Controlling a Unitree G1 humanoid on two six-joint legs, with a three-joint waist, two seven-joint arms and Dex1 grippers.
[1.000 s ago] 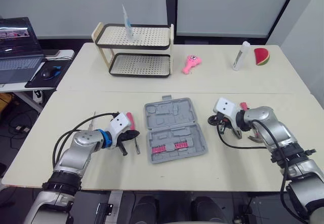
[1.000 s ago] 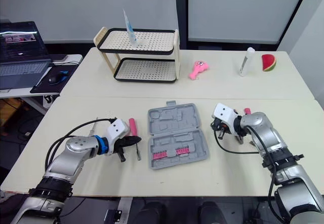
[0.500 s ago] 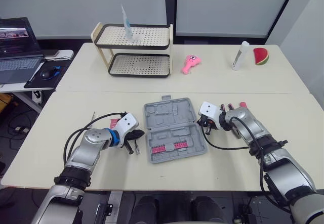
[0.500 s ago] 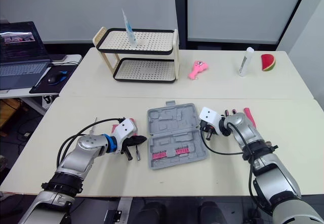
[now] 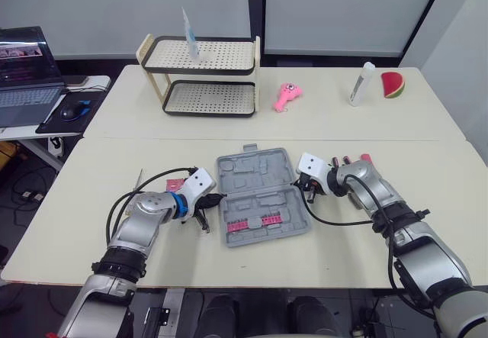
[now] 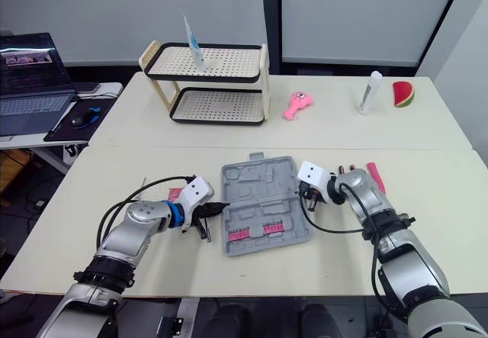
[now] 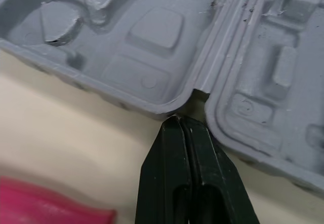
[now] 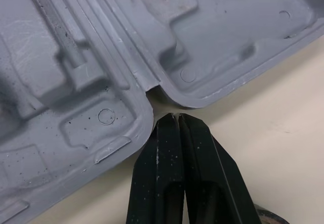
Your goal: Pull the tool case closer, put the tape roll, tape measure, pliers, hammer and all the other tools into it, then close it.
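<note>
The grey tool case (image 5: 261,194) lies open and flat in the middle of the near table, with a row of pink bits (image 5: 255,221) in its front half. My left gripper (image 5: 220,197) is shut, its tip (image 7: 179,121) against the hinge notch on the case's left edge. My right gripper (image 5: 306,188) is also shut, its tip (image 8: 175,117) at the hinge notch on the right edge. A red-handled tool (image 5: 175,186) lies just left of the left gripper. More red-handled tools (image 5: 364,158) lie behind the right arm.
A thin metal tool (image 5: 139,178) lies at the near left. On the far table stand a two-tier rack (image 5: 202,75), a pink toy (image 5: 287,95), a white tube (image 5: 362,83) and a watermelon slice (image 5: 394,85). A laptop (image 5: 27,71) sits far left.
Both arms have come inward. The left gripper slid right to the case's left edge, and the right gripper moved left to its right edge. The case has not shifted.
</note>
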